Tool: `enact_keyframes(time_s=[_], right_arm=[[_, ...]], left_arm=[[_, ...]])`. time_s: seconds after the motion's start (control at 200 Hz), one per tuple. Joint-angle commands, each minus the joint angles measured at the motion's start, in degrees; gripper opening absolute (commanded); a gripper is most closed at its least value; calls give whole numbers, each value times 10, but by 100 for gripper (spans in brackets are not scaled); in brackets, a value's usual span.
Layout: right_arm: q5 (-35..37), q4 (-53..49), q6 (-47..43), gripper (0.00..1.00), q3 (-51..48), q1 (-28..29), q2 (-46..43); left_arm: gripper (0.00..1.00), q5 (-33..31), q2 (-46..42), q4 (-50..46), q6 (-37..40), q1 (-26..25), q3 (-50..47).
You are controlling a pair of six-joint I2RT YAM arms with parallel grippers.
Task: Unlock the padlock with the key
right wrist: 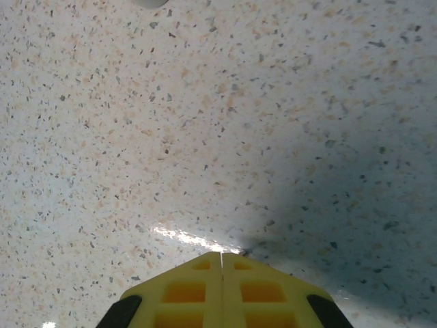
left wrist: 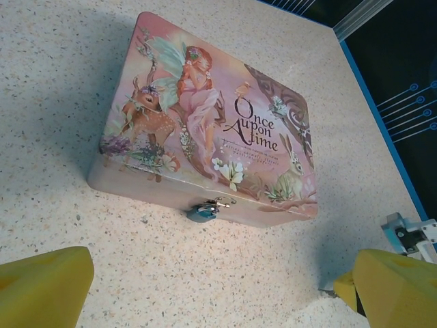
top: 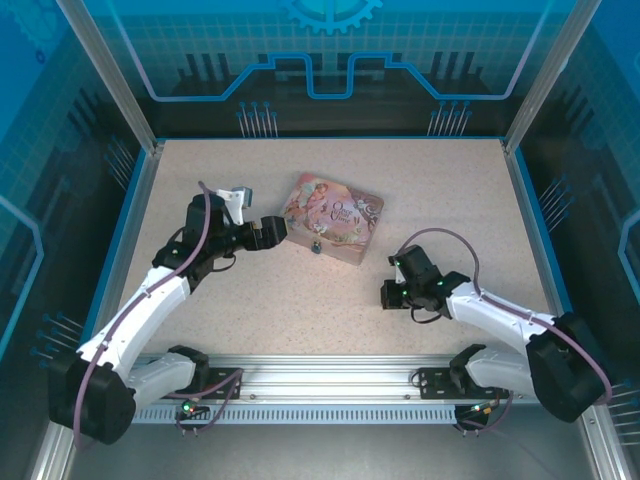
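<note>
The top camera hangs above and behind the arms, looking down and forward over the whole table [top: 200, 300], with the arm bases at its lower edge. The left wrist camera sits close to the tin [left wrist: 205, 130] and looks down at its lid and front wall on a slant; the left fingers [left wrist: 41, 287] stand wide apart in its bottom corners. The right wrist camera faces the table from very near, the right fingers [right wrist: 184, 294] pressed together at its bottom edge. The top and left wrist views share the tin and the padlock [left wrist: 201, 212].
</note>
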Motion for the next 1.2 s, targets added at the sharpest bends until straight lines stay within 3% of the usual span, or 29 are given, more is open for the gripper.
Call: enact_keyframes(time_s=[0.0, 0.165, 0.355, 0.77, 1.196], right_arm=[[24, -65, 5, 13, 8, 2, 21], [39, -119, 6, 34, 27, 6, 0], [46, -179, -12, 45, 65, 4, 5], [32, -140, 74, 40, 89, 67, 98], [50, -130, 71, 30, 121, 83, 165]], left_arm=[[99, 3, 5, 3, -3, -3, 3], [99, 1, 6, 3, 1, -3, 5], [99, -5, 8, 3, 7, -4, 7], [99, -10, 8, 6, 16, -4, 5], [99, -18, 1, -6, 24, -4, 4]])
